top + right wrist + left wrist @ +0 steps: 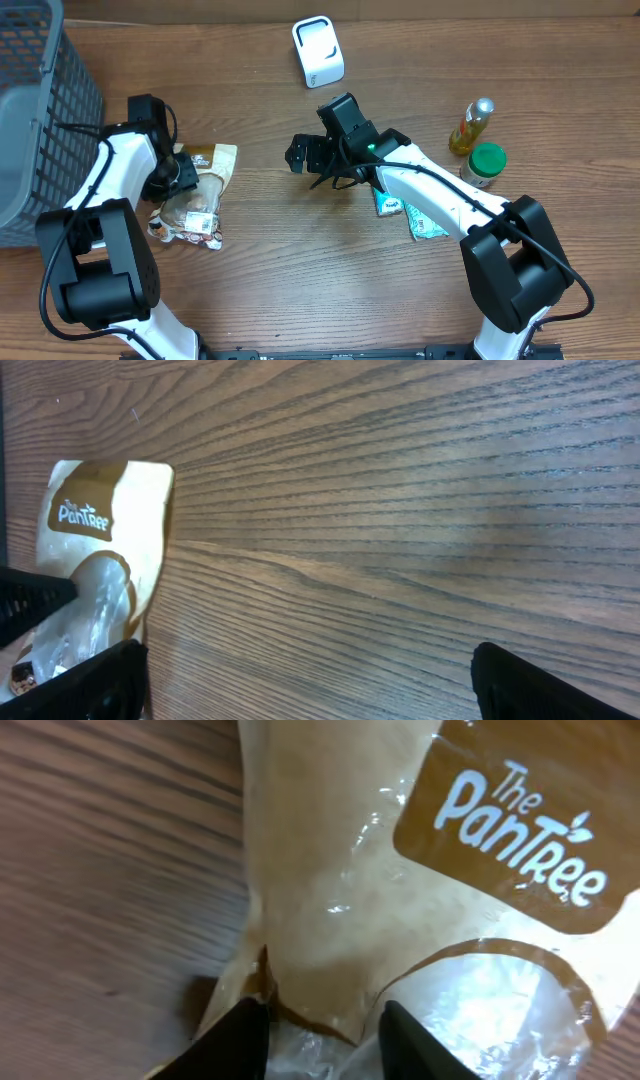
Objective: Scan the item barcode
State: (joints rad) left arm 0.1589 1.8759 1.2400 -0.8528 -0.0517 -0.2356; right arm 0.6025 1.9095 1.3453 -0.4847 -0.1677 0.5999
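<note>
Since the beige and brown plastic snack pouch with a clear window [203, 190] lies on the wooden desk [300, 280] at the left side, not far from the grey mesh basket [40, 90], we judge that the step in hand is to lift it and bring it to the scanner. The left tool [325, 1035] stands partly closed over the lower part of the pouch, with one finger at each side of the creased film. We judge that it has the pouch pinched, though the pouch rests on the desk. The right tool [303, 156] hangs above the middle of the desk with its jaws fully apart and holds nothing. We take the small white rounded box [318, 50] at the far edge, well apart from the pouch, for the scanner. To do this step well, we would first make sure the grip is on a firm edge and not only on loose film, which can slip out. Then we would lift slowly. We cannot make out for sure a barcode in any view, and a pale label near the bottom edge is too small to read. So we would turn the pouch until the printed code faces the white box, and hold it flat there without covering the code with a finger.
</note>
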